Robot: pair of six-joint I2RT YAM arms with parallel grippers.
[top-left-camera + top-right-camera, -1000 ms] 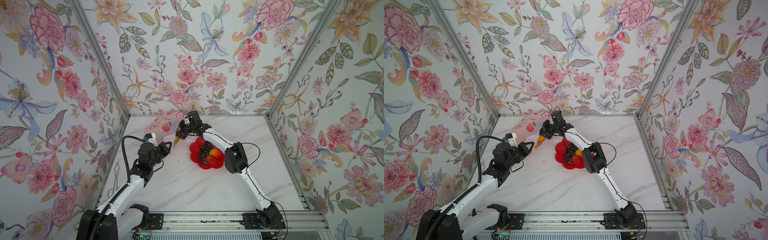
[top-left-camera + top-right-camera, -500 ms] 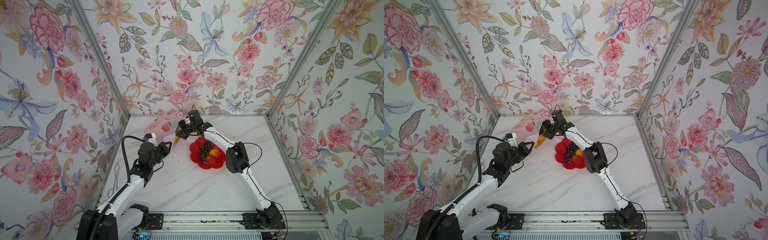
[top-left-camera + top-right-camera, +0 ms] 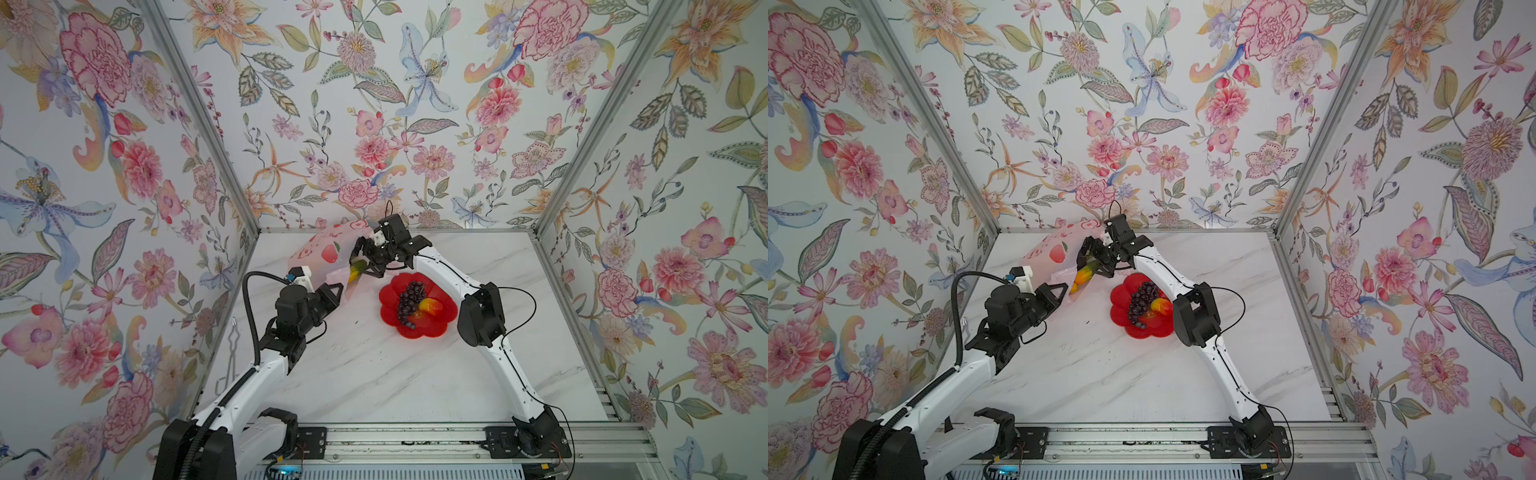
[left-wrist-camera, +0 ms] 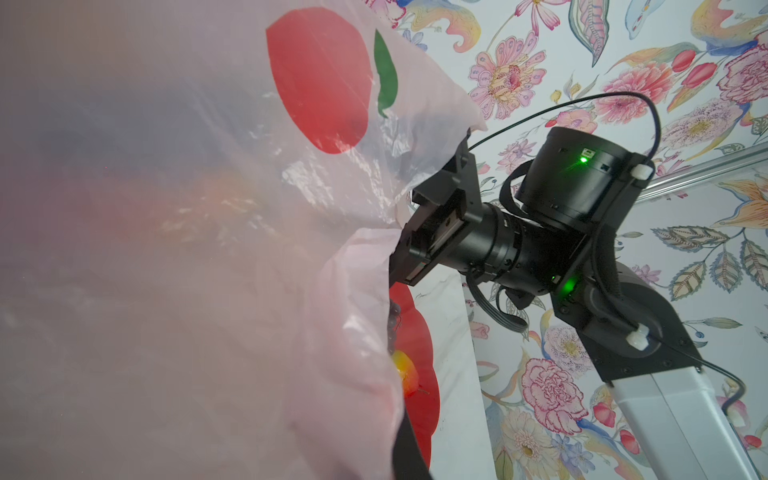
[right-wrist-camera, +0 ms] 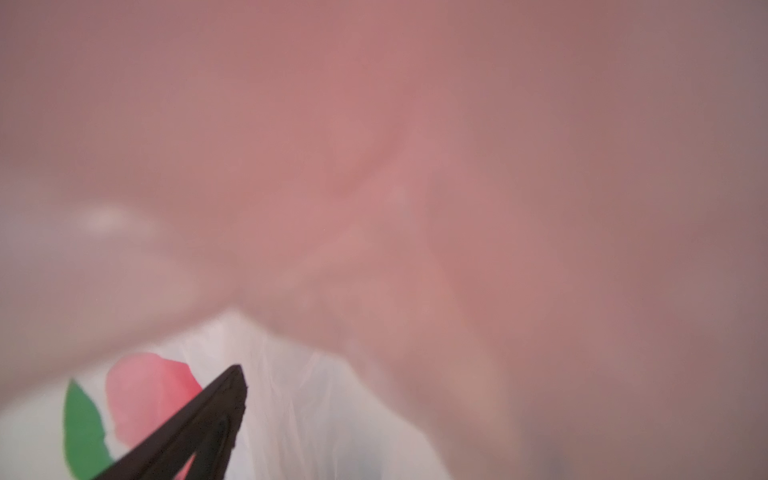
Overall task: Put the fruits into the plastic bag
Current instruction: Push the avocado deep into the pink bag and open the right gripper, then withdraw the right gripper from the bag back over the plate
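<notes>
right gripper [image 3: 365, 265] has spread its jaws wider; they stand loose around mango [image 3: 356, 272], its green end between them at bag [image 3: 320, 253] mouth. left gripper [image 3: 337, 291] is clamped on bag's rim.

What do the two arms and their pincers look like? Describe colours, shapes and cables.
The left arm and right arm have white shells, black joint housings and black bases. The left pincer and right pincer are black, tapering to triangular tips. A ribbed black hose loops along the left arm; a thin black cable arcs off the right, whose joints show green lights.
</notes>
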